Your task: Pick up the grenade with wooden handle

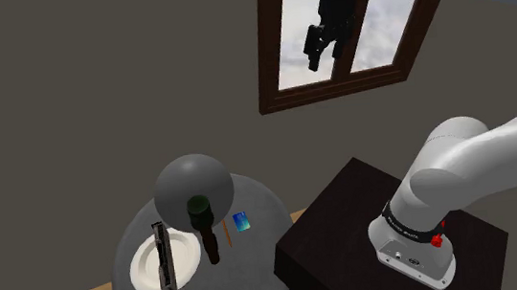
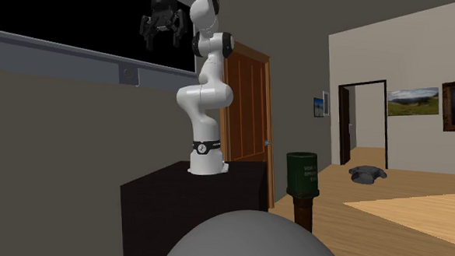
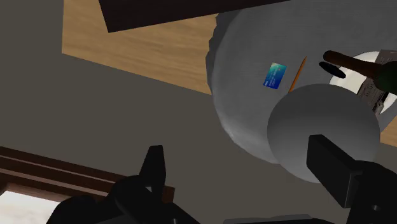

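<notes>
Aloft, tool (image 1: 321, 55) wide open, empty

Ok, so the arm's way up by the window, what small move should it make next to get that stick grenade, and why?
Probably lower the open gripper straight toward the grenade on the round table. The gripper hangs high in front of the window, far above the table. The grenade stands upright right beside a grey ball, so I'd aim to come down on the side away from the ball.
</notes>
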You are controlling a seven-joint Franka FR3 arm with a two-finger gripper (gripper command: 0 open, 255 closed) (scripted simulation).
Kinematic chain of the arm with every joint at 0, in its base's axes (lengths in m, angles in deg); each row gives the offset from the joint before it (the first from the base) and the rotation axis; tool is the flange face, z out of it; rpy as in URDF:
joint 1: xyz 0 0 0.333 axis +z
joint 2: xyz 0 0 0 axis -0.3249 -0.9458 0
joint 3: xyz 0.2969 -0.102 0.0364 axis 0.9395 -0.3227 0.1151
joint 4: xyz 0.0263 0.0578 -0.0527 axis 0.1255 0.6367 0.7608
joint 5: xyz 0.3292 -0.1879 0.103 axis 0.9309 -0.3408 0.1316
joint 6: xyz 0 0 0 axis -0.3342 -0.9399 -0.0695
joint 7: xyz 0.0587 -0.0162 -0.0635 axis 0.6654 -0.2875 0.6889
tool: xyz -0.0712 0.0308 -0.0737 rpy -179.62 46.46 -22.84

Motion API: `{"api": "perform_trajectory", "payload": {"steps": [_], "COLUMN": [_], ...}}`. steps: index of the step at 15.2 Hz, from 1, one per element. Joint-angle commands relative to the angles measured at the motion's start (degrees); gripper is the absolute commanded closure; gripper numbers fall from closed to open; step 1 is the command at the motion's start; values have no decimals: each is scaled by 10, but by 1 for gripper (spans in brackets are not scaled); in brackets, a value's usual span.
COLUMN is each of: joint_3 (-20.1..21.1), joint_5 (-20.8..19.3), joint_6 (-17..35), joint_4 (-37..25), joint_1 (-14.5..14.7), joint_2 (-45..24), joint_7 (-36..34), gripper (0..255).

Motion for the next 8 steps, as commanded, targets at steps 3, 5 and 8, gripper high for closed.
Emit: {"api": "perform_trajectory", "payload": {"steps": [3, 5, 8], "joint_3": [19, 39, 68], "joint_5": [14, 29, 50], "joint_6": [21, 43, 77], "joint_4": [18, 34, 53], "joint_1": [6, 13, 24], "joint_2": [-6, -16, -36], "joint_7": [-26, -52, -90], "gripper": [0, 0, 0]}}
